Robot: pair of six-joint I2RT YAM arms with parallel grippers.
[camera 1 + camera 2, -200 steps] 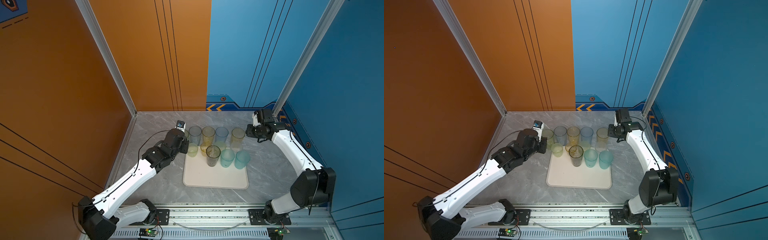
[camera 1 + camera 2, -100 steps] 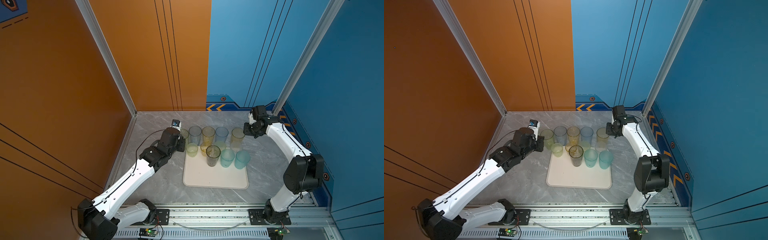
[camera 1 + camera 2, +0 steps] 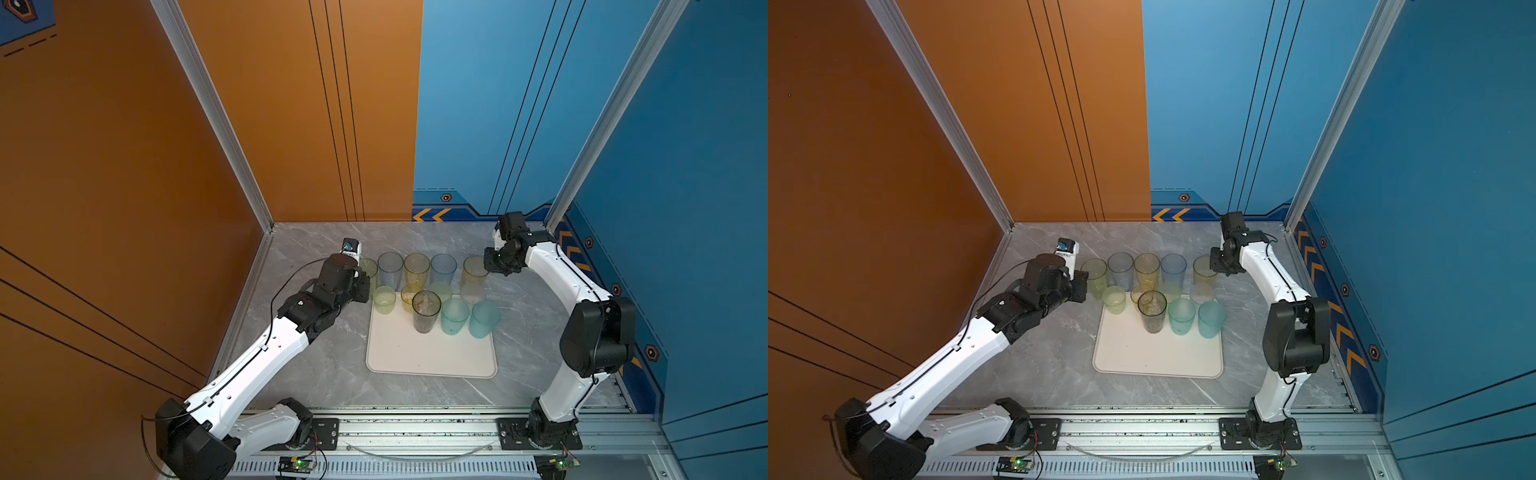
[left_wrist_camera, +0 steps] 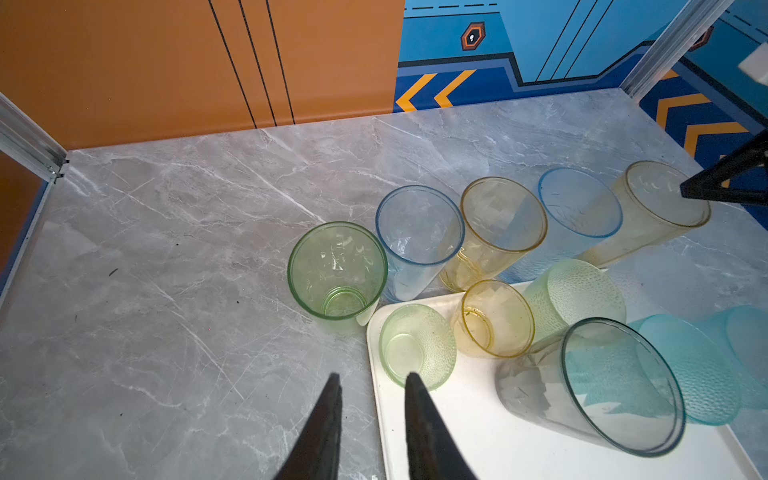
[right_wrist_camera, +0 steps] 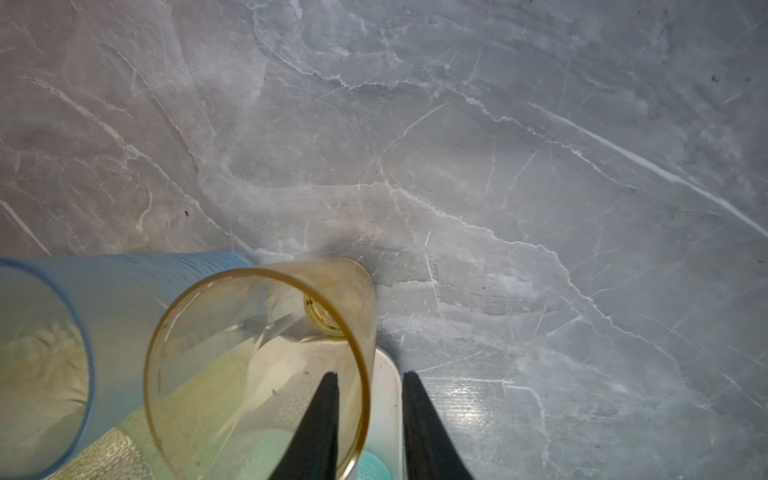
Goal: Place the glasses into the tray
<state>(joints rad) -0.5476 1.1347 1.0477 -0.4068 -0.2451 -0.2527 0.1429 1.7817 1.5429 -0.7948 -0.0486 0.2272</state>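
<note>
Straddling an amber tumbler's rim is the right gripper — wrist-view only.

tray cut off, blue tumbler cropped

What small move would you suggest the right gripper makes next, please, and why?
I would probably close the right gripper on the tall yellow tumbler. One finger is inside its rim and the other outside, neither visibly pressing the wall, and its base appears to stand on the table just off the tray, so it needs gripping before lifting over.
</note>
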